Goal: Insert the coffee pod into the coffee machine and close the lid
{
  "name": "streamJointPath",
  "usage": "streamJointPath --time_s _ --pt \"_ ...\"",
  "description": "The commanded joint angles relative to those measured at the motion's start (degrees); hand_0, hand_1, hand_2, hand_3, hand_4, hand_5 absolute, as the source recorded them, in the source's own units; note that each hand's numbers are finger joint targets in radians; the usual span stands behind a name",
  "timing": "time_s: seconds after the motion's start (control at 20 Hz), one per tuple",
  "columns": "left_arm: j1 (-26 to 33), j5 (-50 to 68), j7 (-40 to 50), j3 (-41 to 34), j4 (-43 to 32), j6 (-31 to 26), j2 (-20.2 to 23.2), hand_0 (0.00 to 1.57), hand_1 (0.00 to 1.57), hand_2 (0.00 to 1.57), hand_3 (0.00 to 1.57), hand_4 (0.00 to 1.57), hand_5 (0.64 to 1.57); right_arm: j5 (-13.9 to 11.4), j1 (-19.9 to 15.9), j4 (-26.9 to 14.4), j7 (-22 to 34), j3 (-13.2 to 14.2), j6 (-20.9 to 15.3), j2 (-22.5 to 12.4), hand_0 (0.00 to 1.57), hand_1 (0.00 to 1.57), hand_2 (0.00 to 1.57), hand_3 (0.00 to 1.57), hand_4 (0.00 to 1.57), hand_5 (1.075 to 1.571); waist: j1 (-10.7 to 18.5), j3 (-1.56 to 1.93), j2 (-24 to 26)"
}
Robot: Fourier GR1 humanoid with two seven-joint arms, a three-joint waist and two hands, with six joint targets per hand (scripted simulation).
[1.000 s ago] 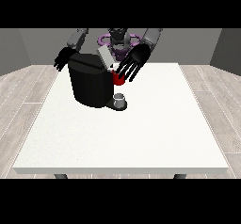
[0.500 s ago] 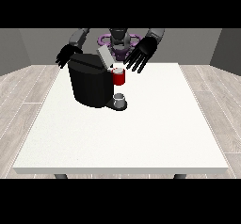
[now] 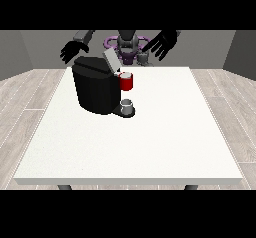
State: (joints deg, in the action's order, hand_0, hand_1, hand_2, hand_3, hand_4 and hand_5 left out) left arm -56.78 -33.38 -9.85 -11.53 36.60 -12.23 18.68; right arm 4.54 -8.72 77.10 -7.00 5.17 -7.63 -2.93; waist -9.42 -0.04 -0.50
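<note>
Hiding little: both hands (image 3: pixel 162 44) (image 3: pixel 74 50) spread, raised behind coffee machine (image 3: pixel 97 84), lid (image 3: pixel 110 59) up.

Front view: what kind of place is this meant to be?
Probably a plain test room rather than a kitchen: one large white table on a wood-plank floor, grey walls, and only a black coffee machine on it.
</note>
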Motion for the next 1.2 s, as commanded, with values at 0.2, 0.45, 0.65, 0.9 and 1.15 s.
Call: streamJointPath --time_s 0.2,0.45,0.65,0.9,1.15 --pt "14.3 11.5 -5.6 -7.4 -0.4 -1.7 -9.0 0.0 0.0 0.0 0.0 0.0 1.571 -1.2 2.9 4.0 5.4 -1.8 1.7 -2.8 0.0 0.0 0.0 0.0 0.35 1.571 7.2 -0.07 12.6" --pt "16.9 16.4 -4.3 -10.5 0.1 -2.6 -11.6 0.0 0.0 0.0 0.0 0.14 1.571 -0.8 -0.7 7.4 8.9 -3.4 4.2 -4.3 0.0 0.0 0.0 0.0 0.0 1.571 9.2 -0.02 14.1" --pt "19.6 17.7 -4.4 -9.9 3.5 -1.3 -13.7 0.0 0.0 0.0 0.0 0.0 1.571 1.0 -1.8 7.8 8.8 -1.8 7.0 -6.3 0.0 0.0 0.0 0.0 0.0 1.571 11.9 0.05 13.5" --pt "24.6 19.8 -5.9 -7.7 7.4 -4.5 -16.8 0.0 0.0 0.0 0.0 0.0 1.571 -1.3 -3.5 5.8 7.3 -3.1 7.1 -6.1 0.0 0.0 0.0 0.0 0.0 1.571 15.8 0.05 11.9" --pt "26.2 23.3 -3.4 -7.9 12.5 -5.3 -16.5 0.0 0.0 0.0 0.0 0.03 1.571 -2.4 -9.2 5.5 9.8 -2.9 8.1 -8.1 0.0 0.0 0.0 0.0 0.22 1.571 17.2 0.05 9.7"
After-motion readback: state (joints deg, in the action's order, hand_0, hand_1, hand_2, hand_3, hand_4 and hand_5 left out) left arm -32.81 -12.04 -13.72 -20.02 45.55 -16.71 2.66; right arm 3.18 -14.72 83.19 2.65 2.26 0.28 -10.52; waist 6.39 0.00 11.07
